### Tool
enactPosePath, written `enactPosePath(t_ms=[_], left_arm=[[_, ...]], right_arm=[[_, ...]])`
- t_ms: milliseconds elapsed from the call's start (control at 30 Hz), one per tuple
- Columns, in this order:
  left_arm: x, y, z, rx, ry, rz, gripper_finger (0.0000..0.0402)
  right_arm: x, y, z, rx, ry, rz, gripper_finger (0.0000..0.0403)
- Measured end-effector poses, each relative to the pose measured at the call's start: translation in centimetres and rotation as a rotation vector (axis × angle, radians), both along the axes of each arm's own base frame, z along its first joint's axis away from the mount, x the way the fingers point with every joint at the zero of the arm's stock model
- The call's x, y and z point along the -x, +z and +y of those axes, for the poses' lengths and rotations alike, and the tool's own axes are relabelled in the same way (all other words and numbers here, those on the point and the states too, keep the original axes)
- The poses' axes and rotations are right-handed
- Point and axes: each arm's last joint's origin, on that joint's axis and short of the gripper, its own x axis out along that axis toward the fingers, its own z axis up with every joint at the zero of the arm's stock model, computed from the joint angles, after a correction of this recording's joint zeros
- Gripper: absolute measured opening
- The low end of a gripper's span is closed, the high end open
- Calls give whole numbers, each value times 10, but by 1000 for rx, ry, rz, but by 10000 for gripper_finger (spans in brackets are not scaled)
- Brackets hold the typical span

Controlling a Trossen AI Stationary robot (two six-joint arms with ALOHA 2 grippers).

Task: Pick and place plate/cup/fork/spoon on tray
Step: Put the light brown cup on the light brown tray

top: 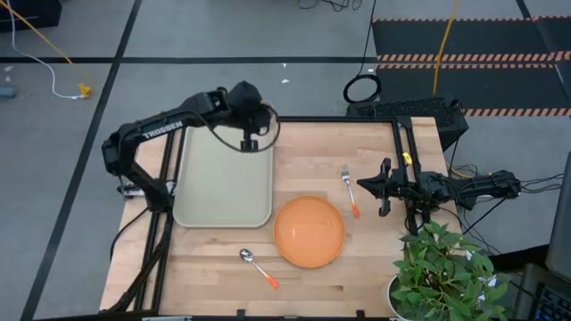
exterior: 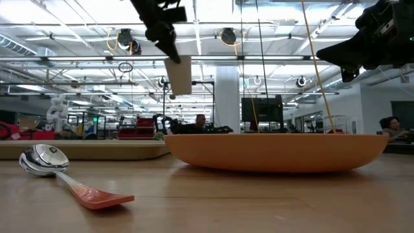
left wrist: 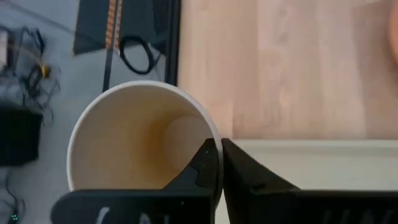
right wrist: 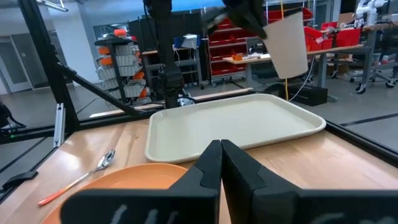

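The cup (left wrist: 140, 140) hangs in the air above the far corner of the tray (top: 219, 183), mouth toward the wrist camera. Its rim wall is pinched between the left gripper's (left wrist: 221, 163) fingers (left wrist: 202, 168), one inside the cup and one outside, clamped tight. The plate (top: 309, 232) sits on the table just beside the tray, the spoon (top: 257, 266) near its front edge and the fork (top: 350, 192) beyond it. The right gripper (right wrist: 221, 163) waits past the fork, fingers together and empty.
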Motion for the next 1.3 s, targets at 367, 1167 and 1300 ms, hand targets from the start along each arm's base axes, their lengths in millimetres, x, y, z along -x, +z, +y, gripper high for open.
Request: enactPosePath(t_ms=[367, 1167, 1300], left_arm=[[17, -66, 39, 70, 116, -9, 8], [43, -120, 60, 53, 41, -13, 12], [43, -121, 61, 84, 17, -39, 14]], right_arm=[[0, 0, 0, -3, 0, 0, 0], [0, 0, 0, -5, -1, -4, 0], [0, 0, 0, -5, -1, -5, 0]])
